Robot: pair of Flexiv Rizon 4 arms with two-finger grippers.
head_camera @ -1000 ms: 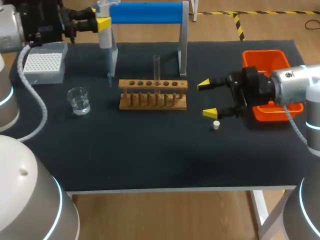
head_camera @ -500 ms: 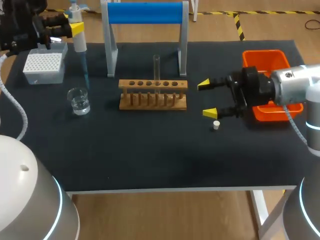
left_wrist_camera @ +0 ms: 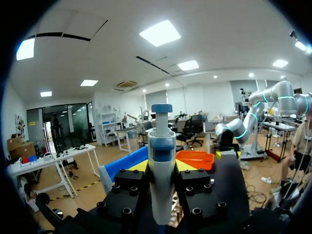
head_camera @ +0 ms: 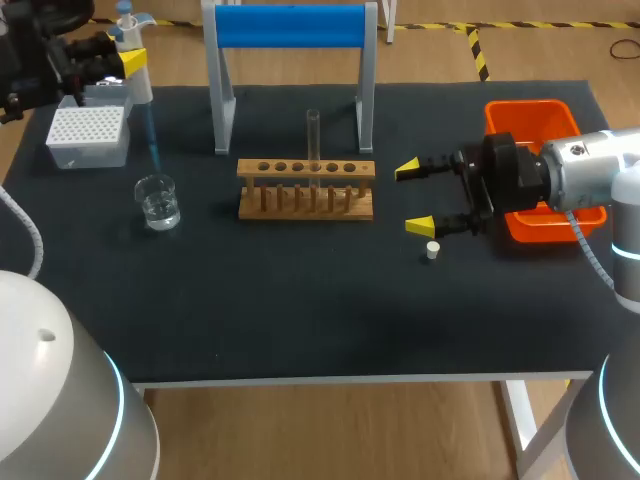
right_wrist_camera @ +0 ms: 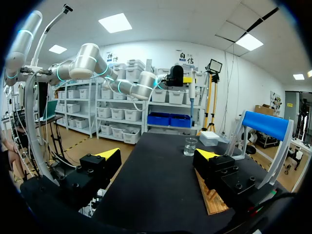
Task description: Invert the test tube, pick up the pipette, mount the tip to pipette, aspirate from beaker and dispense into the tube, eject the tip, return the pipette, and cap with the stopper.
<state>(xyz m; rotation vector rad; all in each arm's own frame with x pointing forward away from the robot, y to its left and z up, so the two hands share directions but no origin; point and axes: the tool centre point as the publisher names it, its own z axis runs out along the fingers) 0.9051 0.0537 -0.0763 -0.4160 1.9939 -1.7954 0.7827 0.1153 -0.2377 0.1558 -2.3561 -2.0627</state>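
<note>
My left gripper (head_camera: 125, 63) was clamped on the pipette (head_camera: 141, 90) at the upper left of the frame, its blue tip showing just right of the tip box (head_camera: 87, 135) and above the beaker (head_camera: 158, 200). I judged aspirating to be the step in hand: centre the tip plumb over the beaker, then lower it straight down. My right gripper (head_camera: 413, 198) hung at the right with its fingers apart, near the stopper (head_camera: 432, 250).

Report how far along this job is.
Done: the test tube stands upright in the rack. The pipette is off the stand, held in the left gripper, with what looks like a blue tip mounted.
In hand: the tip hangs near the beaker, not yet in it.
Left: aspirate, dispense, eject, return, cap. The stopper lies on the table beside the open right gripper.
</note>
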